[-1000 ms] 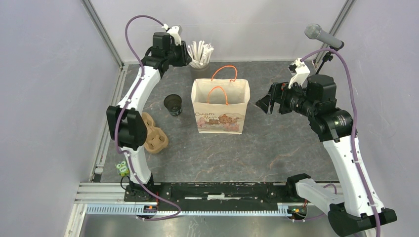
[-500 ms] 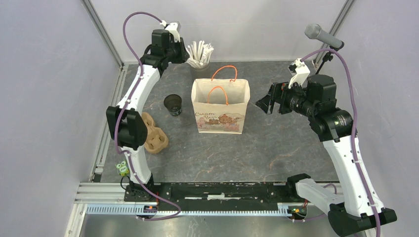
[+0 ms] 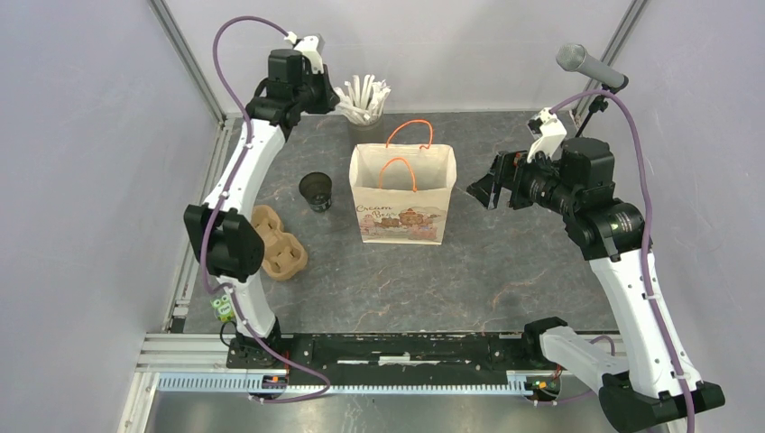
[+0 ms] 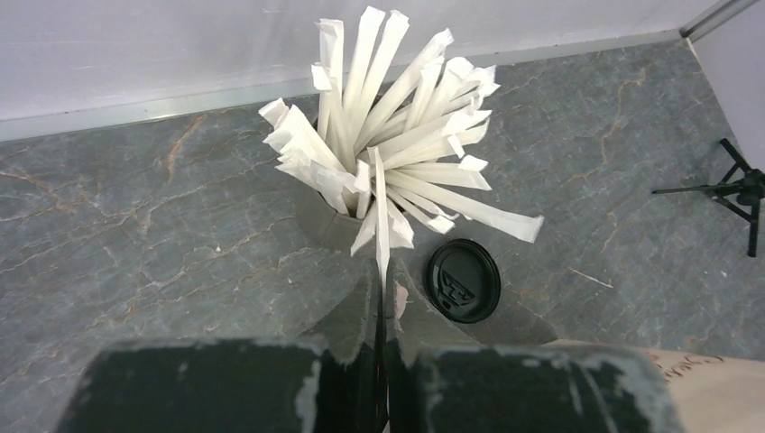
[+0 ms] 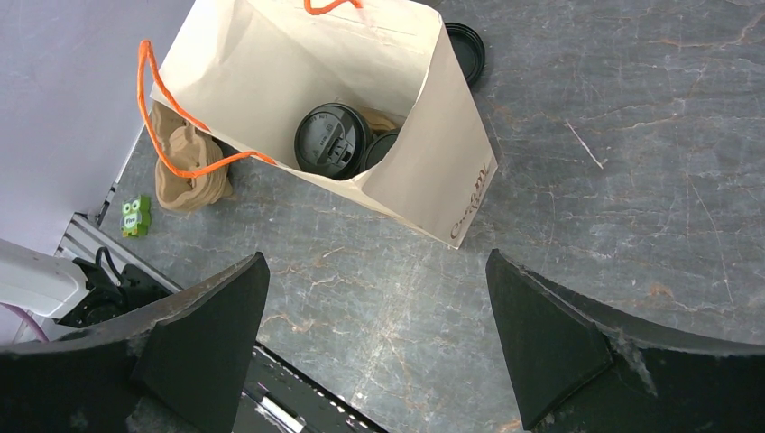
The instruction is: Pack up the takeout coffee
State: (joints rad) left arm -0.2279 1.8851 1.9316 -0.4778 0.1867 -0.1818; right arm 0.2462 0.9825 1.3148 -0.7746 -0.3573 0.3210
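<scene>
Now the left end effector (image 4: 382,316) clamps one white straw (image 4: 380,216) at the far grey cup (image 4: 316,221), best lifted straight up, while the right end effector (image 5: 374,262) gapes wide beside the bag (image 5: 424,171) holding a lidded coffee (image 5: 332,140).

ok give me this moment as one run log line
left gripper: shut on straw | right gripper: open, beside paper bag | lidded cup: in bag | open cup: on table

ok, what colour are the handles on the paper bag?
Orange handles on a cream paper bag; clearest in the top external view.
</scene>
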